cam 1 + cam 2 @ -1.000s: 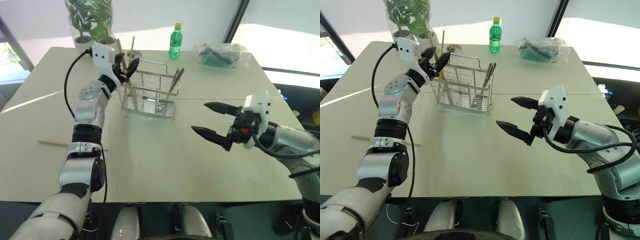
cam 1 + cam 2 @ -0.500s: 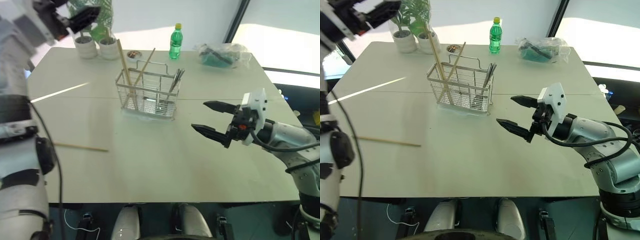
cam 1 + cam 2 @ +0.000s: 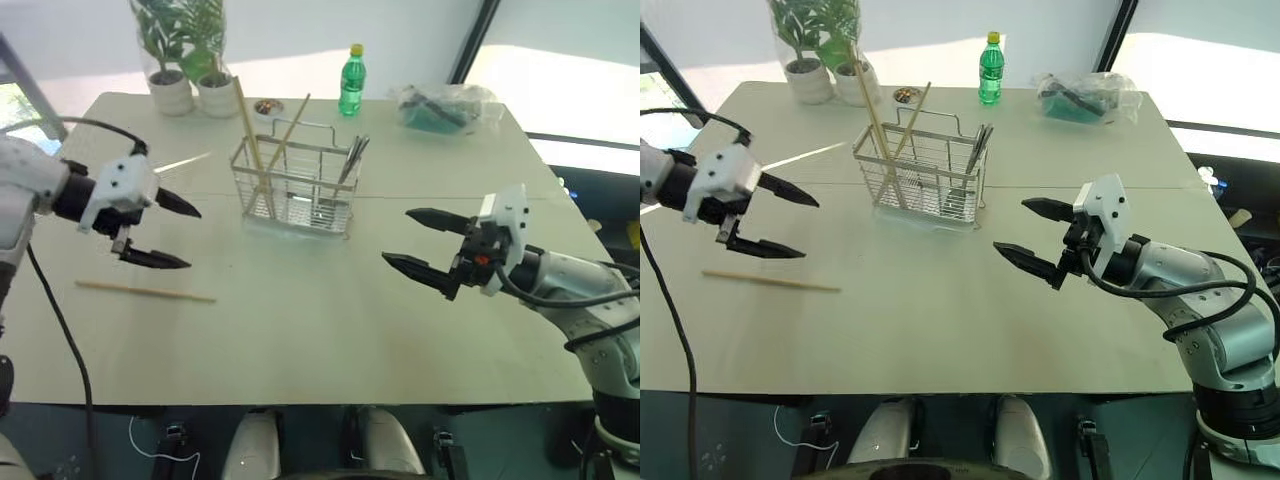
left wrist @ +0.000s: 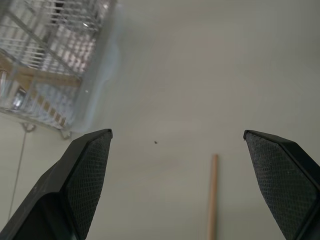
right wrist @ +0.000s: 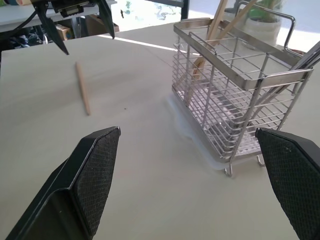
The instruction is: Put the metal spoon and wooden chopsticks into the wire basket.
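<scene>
While two wooden chopsticks (image 3: 262, 140) stood slanted in the left end of the wire basket (image 3: 297, 185), their tips spread apart above its rim, a third chopstick (image 3: 146, 291) lay flat on the table (image 3: 320, 320), well apart from the basket on the robot's left.

Item, wire basket: rectangular, silver grid, arched handle on top; stood upright at mid-table, slightly toward the far side. Its right end held dark metal utensils (image 3: 352, 162) leaning against the rim; whether the metal spoon was among them could not be told.

Item, loose chopstick: pale wood, lying roughly crosswise on the table; in the left wrist view its end (image 4: 212, 195) showed between the two fingers and beneath them, untouched.

Item, left gripper (image 3: 176, 236): fingers spread wide, empty, hovering above the table just beyond the loose chopstick, pointing toward the basket.

Item, right gripper (image 3: 420, 243): fingers spread wide, empty, held above the table to the right of the basket, pointing toward it.

Item, far edge of table: two potted plants (image 3: 185, 55) at the left corner, a green plastic bottle (image 3: 350, 82) with yellow cap behind the basket, a crumpled clear plastic bag (image 3: 443, 108) to the right, a small round dish (image 3: 266, 107) beside the plants.
</scene>
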`<state>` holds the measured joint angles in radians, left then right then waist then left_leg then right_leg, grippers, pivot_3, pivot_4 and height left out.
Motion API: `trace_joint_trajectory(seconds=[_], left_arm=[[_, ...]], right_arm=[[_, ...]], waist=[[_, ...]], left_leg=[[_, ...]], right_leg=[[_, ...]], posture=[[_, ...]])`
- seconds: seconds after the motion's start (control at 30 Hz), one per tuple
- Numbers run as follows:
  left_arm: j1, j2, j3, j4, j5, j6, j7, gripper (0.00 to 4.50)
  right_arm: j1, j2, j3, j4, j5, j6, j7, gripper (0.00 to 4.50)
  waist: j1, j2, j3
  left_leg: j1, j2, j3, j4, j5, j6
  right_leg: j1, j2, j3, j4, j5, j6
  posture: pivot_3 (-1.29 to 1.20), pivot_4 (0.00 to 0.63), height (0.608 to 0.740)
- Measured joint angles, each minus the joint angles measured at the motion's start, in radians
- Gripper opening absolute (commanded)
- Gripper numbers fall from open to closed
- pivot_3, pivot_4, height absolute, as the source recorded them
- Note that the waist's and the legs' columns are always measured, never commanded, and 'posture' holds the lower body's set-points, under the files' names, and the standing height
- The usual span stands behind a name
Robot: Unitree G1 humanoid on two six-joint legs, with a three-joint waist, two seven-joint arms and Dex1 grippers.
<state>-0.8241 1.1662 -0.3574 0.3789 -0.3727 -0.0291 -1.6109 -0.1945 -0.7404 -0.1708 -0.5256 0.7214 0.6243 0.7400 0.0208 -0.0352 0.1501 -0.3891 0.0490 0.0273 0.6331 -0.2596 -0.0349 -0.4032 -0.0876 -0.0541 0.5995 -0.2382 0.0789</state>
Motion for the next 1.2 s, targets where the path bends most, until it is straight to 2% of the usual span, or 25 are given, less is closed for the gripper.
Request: trace_joint_trajectory(seconds=[0.2, 0.4, 0.63, 0.97, 1.07, 1.2], left_arm=[[0.042, -0.004, -0.105, 0.044, 0.027, -0.127, 0.000, 4.46], [0.092, -0.072, -0.128, 0.093, 0.108, -0.187, 0.000, 4.46], [0.116, -0.161, -0.124, 0.182, 0.272, -0.280, 0.010, 4.46], [0.072, -0.211, -0.080, 0.283, 0.389, -0.304, 0.026, 4.46], [0.071, -0.217, -0.069, 0.288, 0.402, -0.305, 0.024, 3.65], [0.071, -0.217, -0.058, 0.284, 0.407, -0.290, 0.009, 1.74]], right_arm=[[0.037, 0.005, -0.016, -0.041, 0.010, 0.008, -0.038, 4.50], [0.057, 0.006, -0.043, -0.064, 0.022, 0.016, -0.069, 4.50], [0.062, 0.002, -0.065, -0.067, 0.041, 0.025, -0.083, 4.50], [0.200, -0.115, -0.038, -0.126, 0.030, 0.003, 0.112, 4.50], [0.202, -0.130, -0.034, -0.129, 0.020, -0.008, 0.140, 4.50], [0.198, -0.129, -0.030, -0.128, -0.002, -0.022, 0.142, 4.50]], waist=[[-0.006, 0.000, 0.000], [-0.007, 0.000, -0.001], [-0.006, 0.000, -0.001], [-0.008, 0.003, -0.005], [-0.007, 0.003, -0.005], [-0.007, 0.003, -0.005]], left_leg=[[0.000, 0.000, 0.000, 0.000, 0.000, 0.000], [0.000, 0.000, 0.000, 0.000, 0.000, 0.000], [0.000, 0.000, 0.000, 0.001, 0.000, 0.000], [0.001, 0.000, 0.000, 0.001, 0.000, 0.000], [0.002, 0.000, 0.000, 0.001, 0.000, 0.000], [0.001, 0.000, 0.000, 0.001, 0.000, 0.000]], right_leg=[[0.000, 0.000, 0.000, 0.000, 0.000, 0.000], [0.000, 0.000, 0.000, 0.000, 0.000, 0.000], [0.000, 0.000, 0.000, 0.000, 0.000, 0.000], [0.000, 0.000, 0.000, 0.001, 0.000, 0.000], [0.000, 0.000, 0.000, 0.002, 0.000, 0.000], [0.000, 0.000, 0.000, 0.001, 0.000, 0.000]], posture=[[0.00, 0.150, 0.717], [0.00, 0.150, 0.717], [0.00, 0.150, 0.717], [0.00, 0.150, 0.717], [0.00, 0.150, 0.717], [0.00, 0.150, 0.717]])
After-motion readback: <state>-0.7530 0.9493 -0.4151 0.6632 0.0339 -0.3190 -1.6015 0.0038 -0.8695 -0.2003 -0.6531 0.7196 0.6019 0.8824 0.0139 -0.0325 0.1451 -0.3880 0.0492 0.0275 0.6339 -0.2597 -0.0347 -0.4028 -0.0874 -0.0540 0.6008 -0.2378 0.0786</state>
